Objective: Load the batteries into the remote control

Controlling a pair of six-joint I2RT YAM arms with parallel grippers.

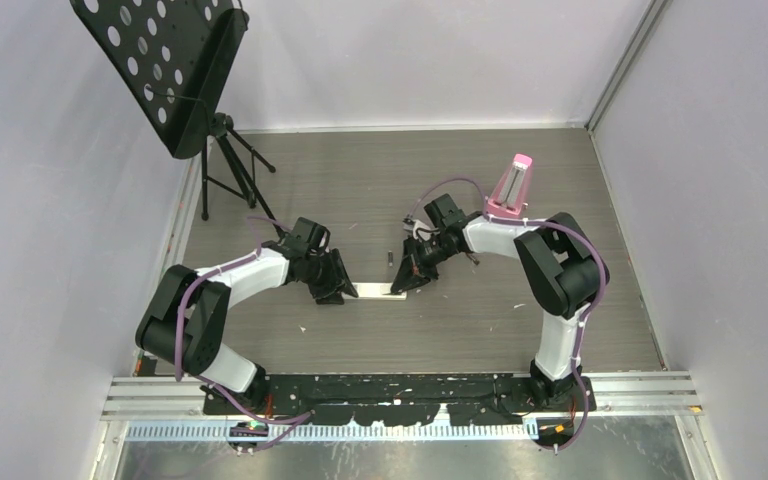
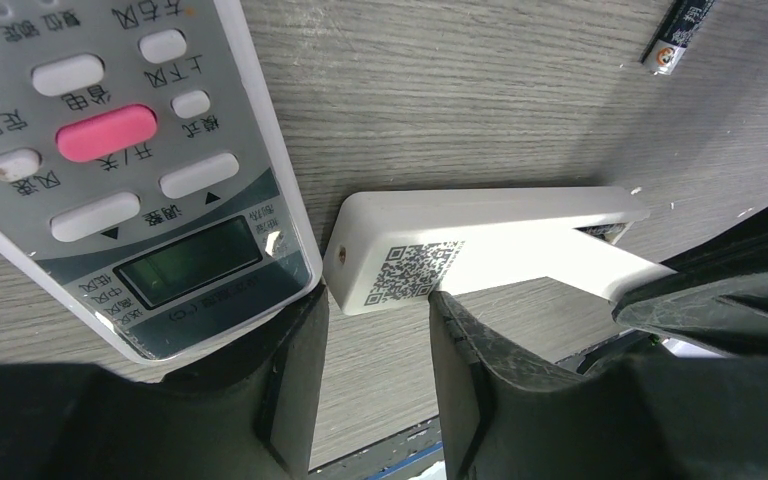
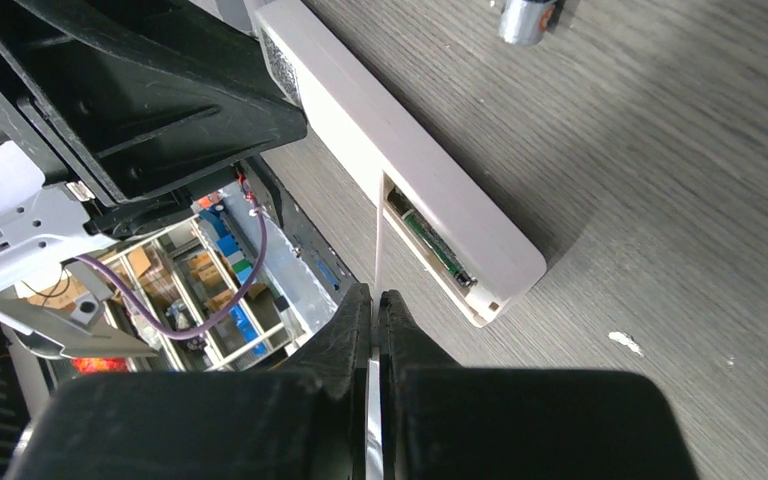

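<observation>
The grey wood-grain table [image 1: 460, 180] carries everything. Near its middle the two arms meet over the short white remote control [image 1: 375, 291], which lies with its QR-coded back showing. The left gripper [image 2: 375, 310] is part-open, its fingers [image 2: 460, 350] either side of the remote's left end and, as far as can be seen, not clamped on it. The right gripper [image 3: 373, 300] is pinched tight on the thin white battery cover [image 2: 560, 262], seen edge-on from its wrist. The cover stands clear of the open battery bay [image 3: 430, 240], which appears to hold a green cell.

The step in hand looks like taking the cover off. Next, the cover probably has to be laid down somewhere clear, since the right jaws cannot fetch a cell while they hold it. The left gripper would best hold the remote steady.

At the far left a black perforated music stand [image 1: 165, 60] rises on its tripod. A pink metronome [image 1: 510, 190] sits just beyond the right arm. The long grey-faced remote with a small screen [image 2: 130, 170] lies just left of the left gripper, crowding it. One slim dark battery [image 2: 676, 38] rests just beyond the remote; other loose batteries are not visible.
</observation>
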